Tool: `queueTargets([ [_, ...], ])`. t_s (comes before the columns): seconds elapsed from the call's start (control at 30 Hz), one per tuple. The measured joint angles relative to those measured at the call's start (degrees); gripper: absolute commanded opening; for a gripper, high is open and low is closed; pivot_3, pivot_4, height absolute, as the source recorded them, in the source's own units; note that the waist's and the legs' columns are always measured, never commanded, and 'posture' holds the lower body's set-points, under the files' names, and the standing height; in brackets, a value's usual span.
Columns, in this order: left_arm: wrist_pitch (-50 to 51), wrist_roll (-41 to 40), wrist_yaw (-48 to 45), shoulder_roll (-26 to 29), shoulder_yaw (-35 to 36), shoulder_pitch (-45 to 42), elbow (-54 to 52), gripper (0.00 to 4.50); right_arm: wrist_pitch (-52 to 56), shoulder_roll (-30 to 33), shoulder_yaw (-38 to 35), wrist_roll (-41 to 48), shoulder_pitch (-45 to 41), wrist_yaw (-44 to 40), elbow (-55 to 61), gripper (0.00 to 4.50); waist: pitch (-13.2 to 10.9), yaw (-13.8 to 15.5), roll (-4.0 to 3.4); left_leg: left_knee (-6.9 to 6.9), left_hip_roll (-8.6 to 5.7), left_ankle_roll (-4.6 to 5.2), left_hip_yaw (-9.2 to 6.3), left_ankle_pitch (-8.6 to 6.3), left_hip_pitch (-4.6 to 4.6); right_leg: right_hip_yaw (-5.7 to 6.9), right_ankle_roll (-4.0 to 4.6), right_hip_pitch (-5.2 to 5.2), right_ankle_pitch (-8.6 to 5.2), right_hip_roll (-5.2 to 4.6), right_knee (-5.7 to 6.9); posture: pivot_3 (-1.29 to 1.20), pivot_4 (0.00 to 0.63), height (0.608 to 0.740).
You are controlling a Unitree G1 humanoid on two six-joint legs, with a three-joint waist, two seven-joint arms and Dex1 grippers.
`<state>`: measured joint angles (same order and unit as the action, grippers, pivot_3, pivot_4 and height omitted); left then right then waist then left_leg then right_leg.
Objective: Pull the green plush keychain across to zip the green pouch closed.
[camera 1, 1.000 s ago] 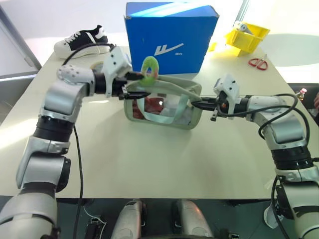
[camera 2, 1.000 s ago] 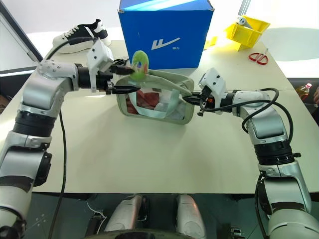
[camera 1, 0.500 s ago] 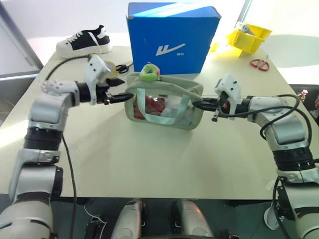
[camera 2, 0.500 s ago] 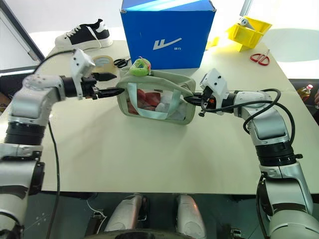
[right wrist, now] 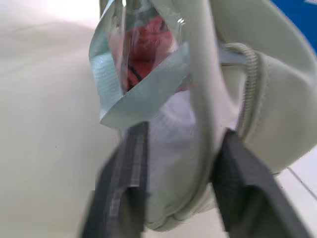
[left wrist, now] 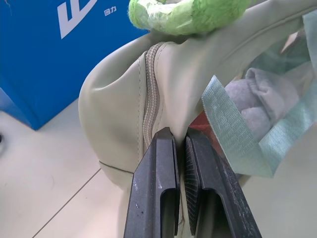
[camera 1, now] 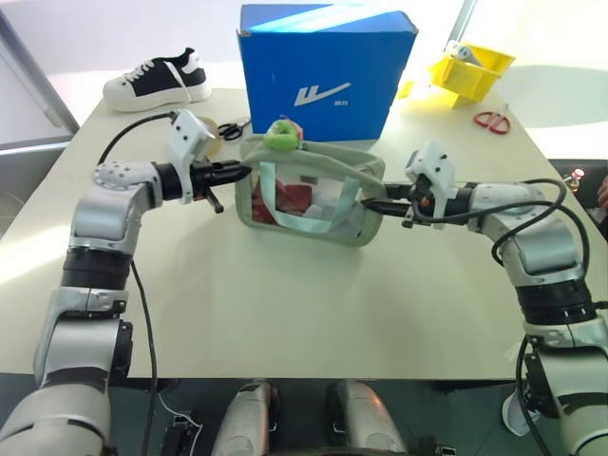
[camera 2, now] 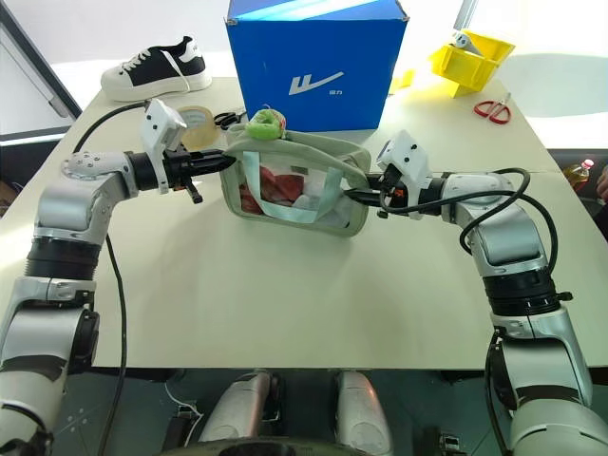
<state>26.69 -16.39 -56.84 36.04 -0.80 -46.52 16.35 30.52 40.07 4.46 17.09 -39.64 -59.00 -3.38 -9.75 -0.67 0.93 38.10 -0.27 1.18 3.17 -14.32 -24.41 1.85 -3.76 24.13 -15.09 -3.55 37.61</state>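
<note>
Left hand dropped from green plush keychain — pinching green pouch end

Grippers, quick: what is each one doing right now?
Left gripper: shut on the green pouch, at its end.
Right gripper: open, fingers astride the pouch's other end.

The big blue box at the back of the table has a white mark on its front, like a slanted letter W with a long tail. Right next to the mark are a few tiny white signs, too small to read. In the left wrist view the same white mark shows on the box, and the tiny signs beside it look like two small square letters, but they cannot be made out. No other words or numbers can be read on anything else.
</note>
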Motion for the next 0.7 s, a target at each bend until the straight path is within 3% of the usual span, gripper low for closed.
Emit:
queueTargets([
  [0.1,1.2,-0.6,0.0,0.29,0.39,1.45,-2.28,0.0,-0.74,1.56,0.26,-1.08,-5.9,-1.57,-5.23,4.44,-0.01,-0.02,-0.01,0.0,0.0,0.0,0.0,0.0,0.0,0.0,0.01,0.02,0.0,-0.01,0.0,0.0,0.15,0.74],
  [0.2,2.15,-0.69,0.1,0.6,0.56,1.76,-4.22,0.0,-0.96,0.41,-0.46,-0.95,-14.54,-2.01,-8.27,4.44,-0.01,-0.19,-0.02,-0.07,0.02,-0.02,-0.01,-0.01,0.01,0.0,0.02,0.08,-0.01,-0.01,0.0,0.0,0.15,0.74],
  [0.33,2.75,-0.87,0.27,0.67,0.62,1.94,-5.04,0.0,-0.83,-8.17,-0.75,1.36,-22.15,-1.42,-9.02,4.44,-0.01,-0.33,-0.02,-0.14,0.03,-0.03,-0.01,0.0,0.0,-0.01,0.03,0.12,0.0,-0.01,0.0,0.0,0.15,0.74],
  [0.53,2.7,-1.28,0.27,0.23,0.58,2.47,-5.08,0.0,-7.15,-21.89,5.33,-1.71,-26.49,0.47,-18.93,4.44,-0.01,-0.07,-0.02,-0.13,-0.01,-0.04,-0.01,-0.01,-0.04,0.0,0.05,0.12,0.02,-0.08,0.0,0.0,0.15,0.74],
  [0.67,2.71,-1.38,0.52,0.07,0.59,2.51,-5.19,0.0,-12.57,-25.23,6.31,-4.75,-29.13,1.31,-28.62,4.44,-0.01,-0.17,-0.02,-0.13,-0.07,-0.04,0.0,-0.02,-0.07,0.0,0.07,0.13,0.03,-0.13,-0.04,0.0,0.15,0.74],
  [0.7,2.71,-1.38,0.62,0.06,0.59,2.51,-5.22,0.0,-13.94,-25.69,6.4,-5.49,-29.82,1.44,-30.7,4.21,-0.01,-0.25,-0.02,-0.14,-0.07,-0.04,-0.01,-0.02,-0.06,0.0,0.07,0.14,0.03,-0.13,-0.04,0.0,0.15,0.74],
])
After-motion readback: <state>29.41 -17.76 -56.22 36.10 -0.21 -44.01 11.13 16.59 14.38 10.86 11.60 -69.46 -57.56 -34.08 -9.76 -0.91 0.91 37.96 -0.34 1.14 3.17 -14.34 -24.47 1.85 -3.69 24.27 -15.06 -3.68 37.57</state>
